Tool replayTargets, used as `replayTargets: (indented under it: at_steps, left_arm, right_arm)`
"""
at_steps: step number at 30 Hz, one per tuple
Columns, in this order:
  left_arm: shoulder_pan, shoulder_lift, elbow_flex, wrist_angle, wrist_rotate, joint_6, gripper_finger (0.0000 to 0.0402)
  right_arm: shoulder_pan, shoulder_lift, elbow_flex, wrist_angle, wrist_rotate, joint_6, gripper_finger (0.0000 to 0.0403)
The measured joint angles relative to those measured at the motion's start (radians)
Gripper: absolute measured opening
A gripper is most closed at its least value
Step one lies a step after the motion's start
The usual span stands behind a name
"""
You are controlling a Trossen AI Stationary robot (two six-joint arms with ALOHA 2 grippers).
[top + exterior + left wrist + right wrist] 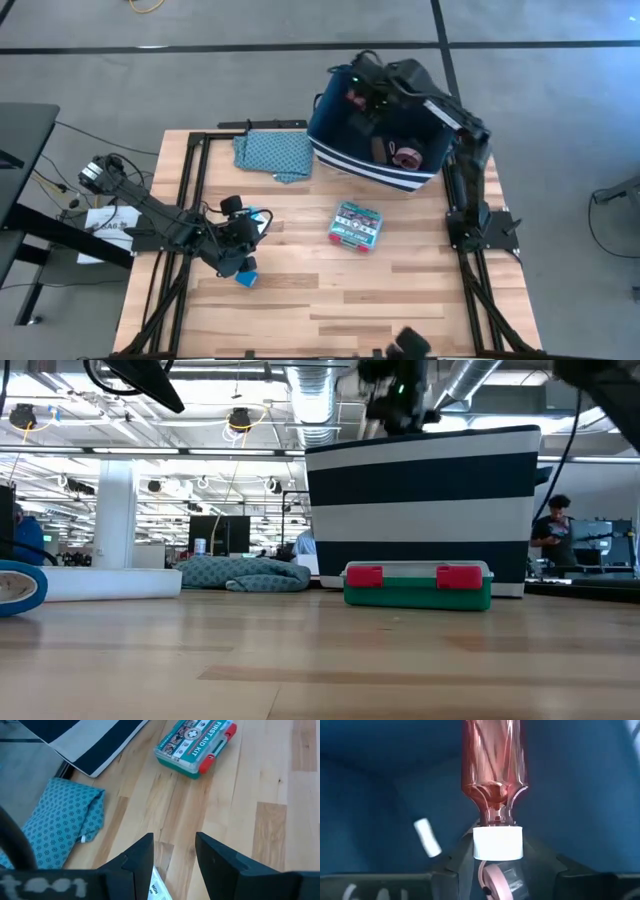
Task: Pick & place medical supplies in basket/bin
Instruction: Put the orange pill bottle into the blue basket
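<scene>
The navy bin with white stripes (345, 165) (420, 510) stands at the table's far side. My right gripper (362, 92) (498, 851) hangs over its open top, shut on the red white-capped bottle (492, 760). A pink roll (407, 155) (496, 882) lies inside the bin. My left gripper (240, 238) (174, 851) is open, above the table's left part, over the blue-white pill organizer (258, 217) (159, 889). The teal-red first aid box (356, 225) (195, 745) lies flat mid-table. A blue item (246, 278) (15, 585) rests near the left gripper. My right gripper pinches the bottle's white cap (498, 843) between its two fingers, coming from above and pointing down into the bin. The red body points away from the fingers toward the bin's blue inside, and the bottle is lifted clear.
A teal patterned folded cloth (273, 153) (60, 827) lies left of the bin. Bare wooden table stretches across the near half and right of the first aid box. A small white piece (427, 837) shows inside the bin. A person stands in the room beyond (552, 530).
</scene>
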Motion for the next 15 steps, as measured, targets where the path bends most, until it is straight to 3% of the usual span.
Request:
replayTargets:
  at_steps: [5, 10, 15]
  left_arm:
    - [-0.013, 0.0, 0.0, -0.022, 0.006, -0.016, 0.0137]
    - [-0.032, 0.0, 0.0, -0.045, 0.013, -0.07, 0.0137]
    - [-0.057, 0.0, 0.0, -0.045, 0.021, -0.113, 0.0137]
  right_arm:
    - [-0.025, 0.155, 0.0, 0.0, -0.039, -0.007, 0.0141]
    - [-0.027, 0.299, 0.0, 0.002, -0.102, -0.028, 0.0128]
    - [-0.023, 0.372, 0.005, 0.011, -0.094, -0.033, 0.0137]
